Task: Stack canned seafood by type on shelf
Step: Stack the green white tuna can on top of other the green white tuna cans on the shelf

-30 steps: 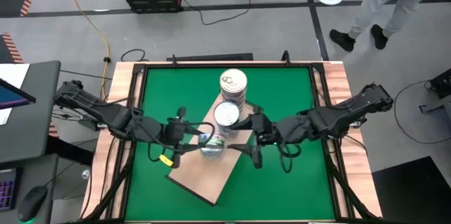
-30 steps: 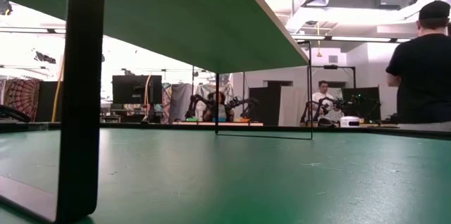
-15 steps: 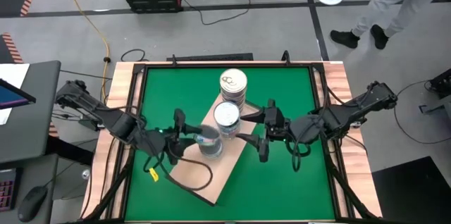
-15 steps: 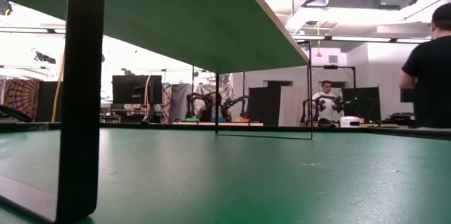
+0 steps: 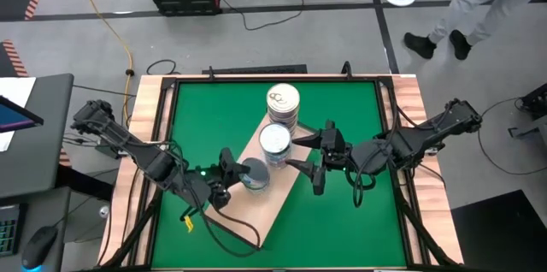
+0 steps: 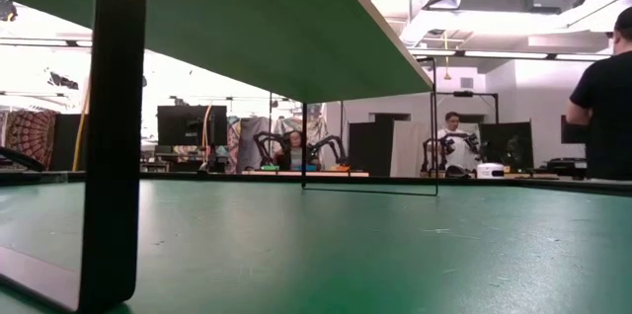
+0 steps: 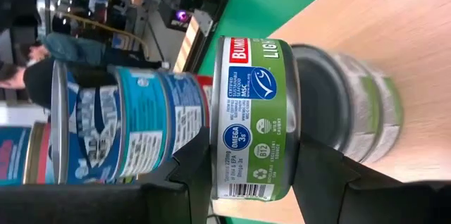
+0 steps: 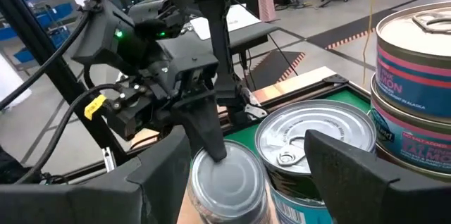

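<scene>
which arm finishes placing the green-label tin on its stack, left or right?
Left. The left gripper is shut on the green-label tin, holding it over the matching stack on the shelf. The right gripper is open and empty, beside the blue-label stack.

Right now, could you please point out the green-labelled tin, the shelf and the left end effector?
Green-labelled tin (image 7: 252,122): left wrist view, label side.
Shelf (image 5: 248,212): high view, bare near corner.
Left end effector (image 5: 232,175): high view, between fingertips at the tin.
</scene>
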Motion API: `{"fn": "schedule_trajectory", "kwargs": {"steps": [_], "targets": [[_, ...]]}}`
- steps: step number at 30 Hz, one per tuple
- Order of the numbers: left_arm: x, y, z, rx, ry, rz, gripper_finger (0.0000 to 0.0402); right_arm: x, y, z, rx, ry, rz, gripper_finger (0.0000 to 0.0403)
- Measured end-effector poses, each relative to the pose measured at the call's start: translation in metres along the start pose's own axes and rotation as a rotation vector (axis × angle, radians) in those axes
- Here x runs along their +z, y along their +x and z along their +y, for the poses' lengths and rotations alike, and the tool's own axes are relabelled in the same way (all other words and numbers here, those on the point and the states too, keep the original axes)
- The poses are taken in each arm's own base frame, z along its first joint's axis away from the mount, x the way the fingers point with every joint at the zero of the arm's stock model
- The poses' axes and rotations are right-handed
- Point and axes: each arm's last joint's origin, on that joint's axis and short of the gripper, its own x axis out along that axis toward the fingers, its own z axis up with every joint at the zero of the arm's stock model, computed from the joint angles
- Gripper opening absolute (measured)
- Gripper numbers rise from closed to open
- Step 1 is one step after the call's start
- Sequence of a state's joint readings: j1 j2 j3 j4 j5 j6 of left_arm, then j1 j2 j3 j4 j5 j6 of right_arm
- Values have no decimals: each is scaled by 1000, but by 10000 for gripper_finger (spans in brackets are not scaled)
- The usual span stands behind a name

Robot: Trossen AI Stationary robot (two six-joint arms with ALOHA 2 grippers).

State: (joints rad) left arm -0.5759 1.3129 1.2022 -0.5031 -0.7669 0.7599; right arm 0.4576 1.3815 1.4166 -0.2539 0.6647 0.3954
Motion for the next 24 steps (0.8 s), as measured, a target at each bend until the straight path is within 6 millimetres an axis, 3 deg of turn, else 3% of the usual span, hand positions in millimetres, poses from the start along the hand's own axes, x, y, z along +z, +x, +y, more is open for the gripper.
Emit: {"fn": "schedule_trajectory", "kwargs": {"steps": [14, 24], "targets": [[8, 17, -17, -29, 20, 42, 158, 0, 0, 0, 0, 16, -1, 301], [7, 17, -18, -24, -24, 65, 230, 0, 0, 0, 1, 43, 0, 301]]}}
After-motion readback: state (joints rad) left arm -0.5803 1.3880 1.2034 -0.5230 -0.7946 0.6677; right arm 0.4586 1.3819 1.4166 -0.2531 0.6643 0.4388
